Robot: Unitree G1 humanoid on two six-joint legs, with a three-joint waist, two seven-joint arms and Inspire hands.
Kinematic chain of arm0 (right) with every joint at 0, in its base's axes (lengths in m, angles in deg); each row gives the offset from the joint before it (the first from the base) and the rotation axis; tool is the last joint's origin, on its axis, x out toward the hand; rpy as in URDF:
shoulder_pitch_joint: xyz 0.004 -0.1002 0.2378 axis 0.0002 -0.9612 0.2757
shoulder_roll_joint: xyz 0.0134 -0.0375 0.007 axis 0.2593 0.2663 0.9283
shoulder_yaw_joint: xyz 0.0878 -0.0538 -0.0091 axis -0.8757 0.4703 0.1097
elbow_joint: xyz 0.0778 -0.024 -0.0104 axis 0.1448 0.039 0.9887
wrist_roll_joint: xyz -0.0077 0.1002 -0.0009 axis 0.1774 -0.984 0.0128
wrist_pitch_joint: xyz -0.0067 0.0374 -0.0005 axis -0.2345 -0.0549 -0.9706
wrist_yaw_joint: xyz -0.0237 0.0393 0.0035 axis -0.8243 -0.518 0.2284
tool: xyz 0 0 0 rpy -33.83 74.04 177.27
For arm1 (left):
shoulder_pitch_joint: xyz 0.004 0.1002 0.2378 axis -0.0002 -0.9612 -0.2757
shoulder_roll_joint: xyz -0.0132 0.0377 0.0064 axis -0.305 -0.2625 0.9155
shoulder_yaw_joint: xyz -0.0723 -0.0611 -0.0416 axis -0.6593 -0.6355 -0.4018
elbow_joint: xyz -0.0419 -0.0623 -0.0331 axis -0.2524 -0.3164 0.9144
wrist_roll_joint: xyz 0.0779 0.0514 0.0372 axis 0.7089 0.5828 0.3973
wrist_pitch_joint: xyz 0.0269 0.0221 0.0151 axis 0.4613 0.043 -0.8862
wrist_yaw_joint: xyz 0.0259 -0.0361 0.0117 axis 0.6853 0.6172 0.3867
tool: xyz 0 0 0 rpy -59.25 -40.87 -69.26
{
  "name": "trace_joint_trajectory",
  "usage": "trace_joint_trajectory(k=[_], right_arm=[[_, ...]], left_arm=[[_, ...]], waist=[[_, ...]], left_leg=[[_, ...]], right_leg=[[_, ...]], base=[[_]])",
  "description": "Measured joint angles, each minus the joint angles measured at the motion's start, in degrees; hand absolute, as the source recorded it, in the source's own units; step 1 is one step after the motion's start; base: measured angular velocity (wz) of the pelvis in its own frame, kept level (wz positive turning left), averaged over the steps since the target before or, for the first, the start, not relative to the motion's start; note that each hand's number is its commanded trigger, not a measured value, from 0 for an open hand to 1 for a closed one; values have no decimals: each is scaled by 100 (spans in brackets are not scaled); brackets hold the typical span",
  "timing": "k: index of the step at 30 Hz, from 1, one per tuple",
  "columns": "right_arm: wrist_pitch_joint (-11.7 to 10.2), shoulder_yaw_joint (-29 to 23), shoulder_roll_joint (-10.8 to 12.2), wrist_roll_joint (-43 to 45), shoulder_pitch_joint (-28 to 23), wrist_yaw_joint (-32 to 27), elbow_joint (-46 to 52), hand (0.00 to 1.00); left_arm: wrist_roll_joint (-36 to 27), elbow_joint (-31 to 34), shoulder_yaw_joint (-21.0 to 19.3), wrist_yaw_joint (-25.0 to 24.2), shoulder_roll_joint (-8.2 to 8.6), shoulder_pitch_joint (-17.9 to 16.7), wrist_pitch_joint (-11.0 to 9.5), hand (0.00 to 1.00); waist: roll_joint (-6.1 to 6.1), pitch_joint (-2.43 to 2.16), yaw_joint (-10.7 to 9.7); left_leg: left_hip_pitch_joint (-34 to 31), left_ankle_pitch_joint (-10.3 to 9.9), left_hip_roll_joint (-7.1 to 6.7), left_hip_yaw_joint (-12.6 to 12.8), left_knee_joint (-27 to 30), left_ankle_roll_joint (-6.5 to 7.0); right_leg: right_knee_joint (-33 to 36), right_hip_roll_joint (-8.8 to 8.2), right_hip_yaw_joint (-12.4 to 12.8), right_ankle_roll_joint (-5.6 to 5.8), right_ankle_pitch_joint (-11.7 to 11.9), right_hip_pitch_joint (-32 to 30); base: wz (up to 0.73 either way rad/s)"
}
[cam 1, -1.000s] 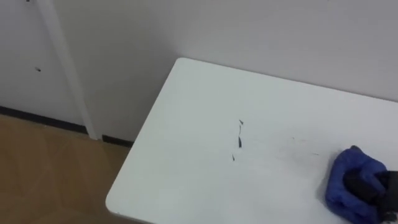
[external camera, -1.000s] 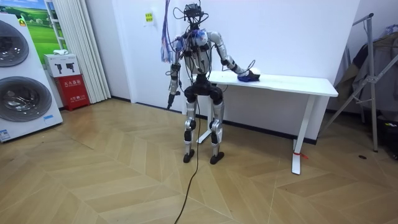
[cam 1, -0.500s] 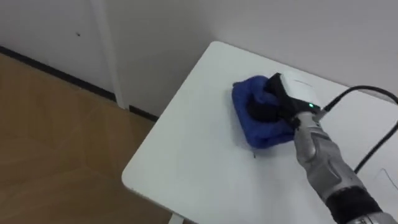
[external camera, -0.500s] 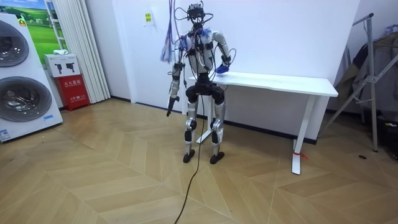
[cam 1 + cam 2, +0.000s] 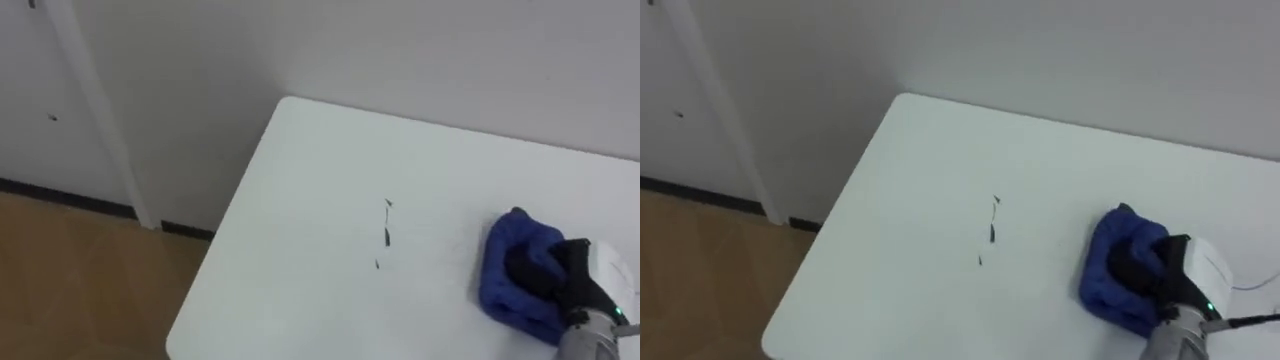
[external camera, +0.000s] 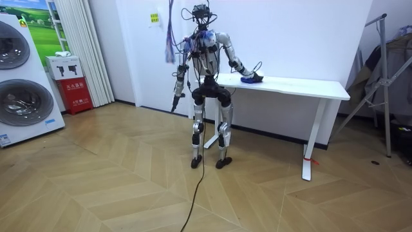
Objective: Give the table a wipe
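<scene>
The white table (image 5: 300, 190) stands against the wall, with its left end and near corner in view. A few small dark marks (image 5: 385, 232) lie on its top. To their right lies a bunched blue cloth (image 5: 508, 268), and my right hand (image 5: 548, 272) comes in from the lower right with its dark fingers curled into the cloth, pressing it on the table. The right eye view has the cloth (image 5: 1108, 262) and hand (image 5: 1142, 268) to the right of the marks (image 5: 992, 232). In the room view I stand at the table's left end (image 6: 302, 85), with my left hand (image 6: 174, 100) hanging by my side.
A white upright strip (image 5: 95, 110) runs down the wall left of the table, above a dark skirting and wooden floor (image 5: 70, 280). The room view has washing machines (image 6: 19, 77), a red box (image 6: 77, 95) and a metal rack (image 6: 385, 77).
Half a second ago my right hand had swept the cloth left over the marks, near the table's end. It has since drawn back to the right of them. The marks remain.
</scene>
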Motion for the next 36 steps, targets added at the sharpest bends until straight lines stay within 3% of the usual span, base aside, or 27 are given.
trace_joint_trajectory(k=[1,2,3,4,5,6,7,8,9,10,11,12,13,14,16,17,18,20,22,23,24,25,27,29,31,34,36], right_arm=[[55,191,56,51,179,16,-8,100],[54,511,203,172,520,84,28,100],[-16,761,345,259,820,179,72,100],[-146,809,380,405,1010,190,188,100],[-185,805,373,395,1020,189,279,100],[-341,803,367,390,1092,159,363,100],[-492,802,356,394,1116,98,379,100],[-523,802,342,394,1064,63,377,100],[-588,778,312,408,846,-13,374,100],[-711,613,270,575,591,-41,397,100],[-756,531,214,645,438,-60,452,100],[-825,326,75,663,42,-73,598,100],[-837,150,-35,580,-311,-108,732,100],[-835,92,-65,571,-449,-109,790,100],[-774,-157,-170,572,-633,-65,977,100],[-725,-168,-177,577,-601,-26,977,100],[-584,-153,-164,592,-466,78,969,100],[-284,9,-123,730,-122,264,940,100],[46,678,-12,1149,466,574,1019,100],[53,847,-10,1285,564,627,1042,100],[53,1121,99,1386,660,679,1136,100],[44,1323,241,1436,666,693,1197,100],[-24,1361,432,1513,658,713,1198,100],[-102,1334,440,1492,544,683,1191,100],[-326,1251,433,1480,209,429,1214,100],[-770,806,418,1408,-504,-155,1232,100],[-923,361,386,1368,-967,-469,1274,100]], left_arm=[[-2,-121,1,-2,-18,81,-3,0],[-12,-271,3,-15,-44,241,-4,0],[-9,-337,1,-41,-54,358,-3,0],[-8,-333,9,-122,-63,556,1,0],[-12,-282,20,-152,-62,631,2,0],[-70,-123,20,-170,-72,723,-22,0],[-106,-53,57,-191,-30,748,-38,0],[-160,-1,72,-225,8,703,-38,0],[-332,123,94,-238,53,530,-51,0],[-354,142,85,-234,52,342,-67,0],[-338,142,61,-231,54,237,-64,0],[-273,149,53,-232,51,21,-51,0],[-219,150,33,-228,28,-234,-11,0],[-222,148,18,-224,32,-342,26,0],[-234,56,9,-232,134,-541,169,0],[-235,55,9,-234,166,-543,218,0],[-234,61,14,-234,230,-534,246,0],[-252,19,19,-232,308,-450,245,0],[-318,-114,15,-225,325,-259,325,0],[-326,-107,13,-210,318,-203,349,0],[-335,20,22,-175,297,-64,406,0],[-342,167,56,-114,277,23,451,0],[-461,372,54,-98,282,102,471,0],[-552,551,61,-73,283,102,478,0],[-671,675,63,34,277,29,467,0],[-613,702,-64,87,249,-200,338,0],[-492,679,-347,132,225,-365,279,0]], waist=[[12,18,88],[35,42,138],[11,60,98],[-37,82,25],[-78,108,-23],[-172,109,-51],[-85,148,-67],[-30,151,-110],[-11,130,-237],[-65,126,-349],[-86,128,-407],[-110,72,-520],[-119,60,-581],[-121,61,-610],[21,69,-591],[58,71,-555],[131,65,-375],[269,59,-43],[293,34,208],[293,33,231],[213,63,216],[143,79,176],[33,62,118],[-9,52,-13],[-38,49,-376],[-54,36,-657],[-111,12,-741]], left_leg=[[-84,-13,74,-101,95,-24],[-299,-46,226,-446,203,-96],[-557,-55,369,-730,243,-210],[-916,-41,478,-1189,271,-462],[-1086,-30,516,-1417,268,-563],[-1380,-28,621,-1588,261,-839],[-1504,86,838,-1725,269,-1080],[-1536,197,948,-1682,262,-1118],[-1559,580,1100,-1420,168,-1125],[-1558,893,1195,-1040,115,-1031],[-1562,991,1217,-893,115,-1004],[-1576,1010,1160,-724,223,-956],[-1565,946,1033,-516,428,-851],[-1569,875,942,-461,528,-776],[-1536,482,697,-424,792,-632],[-1492,412,624,-451,777,-595],[-1331,327,512,-427,665,-577],[-1098,280,474,-405,382,-623],[-918,335,314,-395,-142,-675],[-903,370,274,-396,-240,-659],[-899,453,214,-395,-423,-632],[-892,519,174,-398,-523,-614],[-883,554,124,-461,-609,-591],[-867,554,103,-568,-629,-588],[-847,556,64,-751,-636,-586],[-604,556,29,-792,-731,-586],[-447,556,1,-791,-822,-586]], right_leg=[[-52,-89,69,17,12,-29],[-383,-189,119,106,92,-78],[-942,-204,99,164,360,-56],[-1576,-150,101,215,661,53],[-1848,-90,119,243,806,102],[-1998,72,78,466,965,152],[-1896,287,-86,800,609,190],[-1817,392,-168,762,477,226],[-1583,472,-380,666,213,247],[-1406,473,-602,578,-8,329],[-1389,485,-699,546,-121,382],[-1369,514,-866,491,-219,503],[-1408,521,-966,462,-240,615],[-1425,523,-1005,444,-247,661],[-1415,597,-972,377,-237,707],[-1406,598,-917,366,-231,696],[-1401,626,-671,347,-211,622],[-1405,673,-236,326,-97,400],[-1442,706,299,306,138,-16],[-1486,705,329,306,211,-57],[-1593,704,341,319,325,-95],[-1704,698,336,334,394,-71],[-1759,670,279,354,420,0],[-1846,662,103,379,437,127],[-1971,661,-78,391,444,303],[-2129,661,-238,413,454,635],[-2245,661,-259,461,451,817]], base=[[-102],[-58],[-9],[34],[71],[68],[68],[85],[98],[98],[88],[71],[62],[35],[4],[-38],[-81],[-115],[-123],[-66],[-15],[0],[21],[33],[42],[22],[9]])
